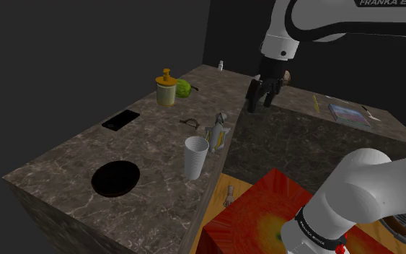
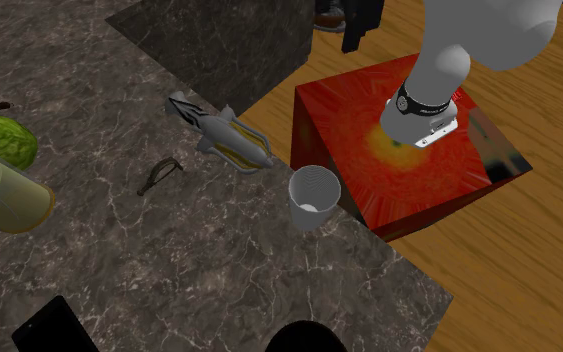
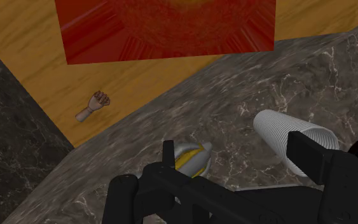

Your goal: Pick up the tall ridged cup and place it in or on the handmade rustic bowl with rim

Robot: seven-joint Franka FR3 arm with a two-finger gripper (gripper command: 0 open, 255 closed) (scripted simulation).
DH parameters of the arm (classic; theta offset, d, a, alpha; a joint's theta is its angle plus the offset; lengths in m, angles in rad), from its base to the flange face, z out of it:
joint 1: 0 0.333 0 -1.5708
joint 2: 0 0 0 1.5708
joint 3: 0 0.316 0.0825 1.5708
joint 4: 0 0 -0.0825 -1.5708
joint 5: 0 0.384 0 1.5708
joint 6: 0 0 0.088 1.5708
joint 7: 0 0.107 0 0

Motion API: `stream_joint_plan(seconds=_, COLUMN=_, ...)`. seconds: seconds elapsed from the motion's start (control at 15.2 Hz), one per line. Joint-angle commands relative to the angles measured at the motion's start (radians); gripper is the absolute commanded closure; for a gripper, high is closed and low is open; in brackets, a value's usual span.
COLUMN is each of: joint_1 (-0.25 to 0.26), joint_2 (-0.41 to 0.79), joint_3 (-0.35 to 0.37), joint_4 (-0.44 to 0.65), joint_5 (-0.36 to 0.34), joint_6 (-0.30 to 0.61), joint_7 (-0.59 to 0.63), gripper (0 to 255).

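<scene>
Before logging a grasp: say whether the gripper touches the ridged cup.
Apart. Shoulder view shows the gripper in the air, well clear of the cup.

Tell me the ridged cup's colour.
The ridged cup is white, clearest in the shoulder view.

I count one white ridged cup [image 1: 195, 156]; around it, one dark bowl [image 1: 115, 179], one black phone [image 1: 120, 120], one yellow jar [image 1: 166, 90], one green leafy ball [image 1: 184, 89], one pair of glasses [image 1: 191, 123] and one grey-and-yellow toy [image 1: 218, 130].

White ridged cup [image 1: 195, 156], black bowl [image 1: 115, 178], red-and-yellow stand [image 2: 339, 120] (streaked), dark counter [image 1: 64, 159] veined pale
</scene>
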Motion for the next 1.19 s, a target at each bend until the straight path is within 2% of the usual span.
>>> stream_joint_plan(seconds=0.0, joint_1=0.000, joint_2=0.000, joint_3=0.000, joint_4=0.000, joint_5=0.000, joint_6=0.000, joint_7=0.000, gripper=0)
stream_joint_plan(seconds=0.66, joint_1=0.052, joint_2=0.176, joint_3=0.237, joint_4=-0.029, joint_5=0.077, joint_6=0.249, joint_7=0.266, gripper=0)
stream_joint_plan(seconds=0.92, joint_1=0.054, joint_2=0.293, joint_3=0.334, joint_4=0.003, joint_5=0.069, joint_6=0.346, joint_7=0.383, gripper=0)
stream_joint_plan(seconds=1.12, joint_1=0.046, joint_2=0.395, joint_3=0.406, joint_4=0.043, joint_5=0.038, joint_6=0.412, joint_7=0.480, gripper=0)
